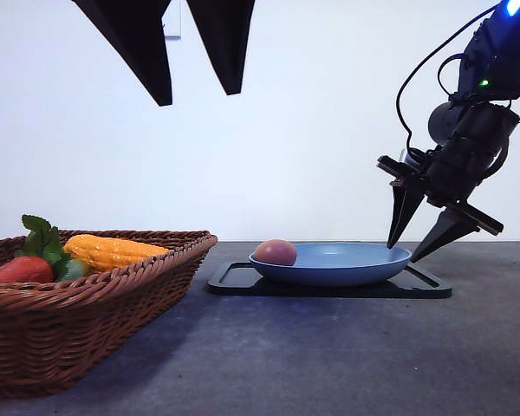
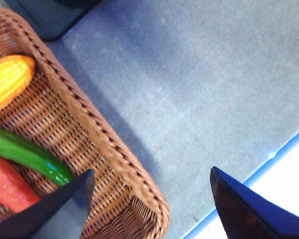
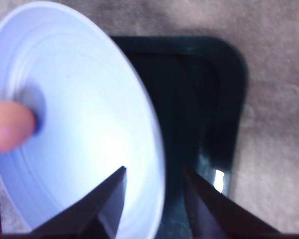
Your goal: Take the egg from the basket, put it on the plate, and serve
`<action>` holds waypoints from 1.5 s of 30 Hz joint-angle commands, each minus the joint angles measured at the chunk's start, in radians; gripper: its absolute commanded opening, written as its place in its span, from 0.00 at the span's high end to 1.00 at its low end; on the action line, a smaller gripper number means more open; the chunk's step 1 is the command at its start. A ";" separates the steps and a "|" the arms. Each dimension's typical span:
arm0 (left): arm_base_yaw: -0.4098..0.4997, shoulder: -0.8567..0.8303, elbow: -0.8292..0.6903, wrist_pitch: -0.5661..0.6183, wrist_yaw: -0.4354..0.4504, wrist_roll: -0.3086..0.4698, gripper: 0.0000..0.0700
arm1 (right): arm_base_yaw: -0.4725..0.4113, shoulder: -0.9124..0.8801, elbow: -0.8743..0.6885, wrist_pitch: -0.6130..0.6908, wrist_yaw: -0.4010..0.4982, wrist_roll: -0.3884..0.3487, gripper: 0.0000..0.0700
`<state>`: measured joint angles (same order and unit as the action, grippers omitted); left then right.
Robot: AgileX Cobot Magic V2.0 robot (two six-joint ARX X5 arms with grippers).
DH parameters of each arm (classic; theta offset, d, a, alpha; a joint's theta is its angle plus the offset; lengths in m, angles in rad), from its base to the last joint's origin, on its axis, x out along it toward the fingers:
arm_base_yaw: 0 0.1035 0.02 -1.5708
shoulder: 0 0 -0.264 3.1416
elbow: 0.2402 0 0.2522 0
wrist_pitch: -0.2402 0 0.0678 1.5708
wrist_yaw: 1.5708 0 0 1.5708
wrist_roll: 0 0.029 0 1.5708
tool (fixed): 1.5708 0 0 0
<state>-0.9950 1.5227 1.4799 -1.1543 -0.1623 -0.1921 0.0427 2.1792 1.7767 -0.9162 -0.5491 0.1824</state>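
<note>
Straddling the near rim of the plate (image 1: 347,264), your right gripper (image 1: 420,245) sits about a third open, one finger over the plate's inside, the other outside above the black tray (image 1: 416,284). Nothing is pinched yet; from the right wrist view the rim edge runs up between the two tips, but whether either tip touches it you can't tell.

The egg (image 1: 276,252) is already on the plate, resting at the side toward the basket (image 1: 95,312), well apart from the right gripper. So the transfer looks done and the serve step is in hand.

Your left gripper (image 1: 195,82) hangs high, spread and empty, above the basket's edge; corn (image 1: 113,251), a red vegetable (image 1: 19,270) and a green one (image 2: 27,157) lie in the basket.

Next move, as a judgement: close on the rim squarely, then lift or slide the plate level and slowly. The egg is loose and round, so any tilt likely rolls it off. The grip is at one edge only, so expect sag on the egg side.
</note>
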 commanded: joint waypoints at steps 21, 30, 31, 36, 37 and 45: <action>0.228 -0.002 0.024 0.245 -0.055 0.229 1.00 | 0.116 -0.508 -0.015 -0.121 0.449 -0.125 1.00; 0.446 -0.178 -0.026 0.356 0.017 0.223 1.00 | 0.226 -0.842 -0.441 0.195 0.523 -0.140 1.00; 0.464 -0.204 -0.039 0.372 0.025 0.222 1.00 | 0.233 -0.882 -0.499 0.249 0.523 -0.140 1.00; 0.538 -0.361 -0.194 0.509 0.040 0.205 1.00 | 0.281 -1.113 -0.813 0.532 0.525 -0.142 1.00; 0.545 -0.396 -0.238 0.539 0.040 0.201 1.00 | 0.289 -1.147 -0.860 0.572 0.525 -0.142 1.00; 0.552 -0.687 -0.584 0.722 0.040 0.172 1.00 | 0.328 -1.408 -1.193 0.843 0.552 -0.131 1.00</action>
<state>-0.4370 0.8456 0.9027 -0.4577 -0.1257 -0.0057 0.3656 0.7766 0.5875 -0.0999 0.0006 0.0492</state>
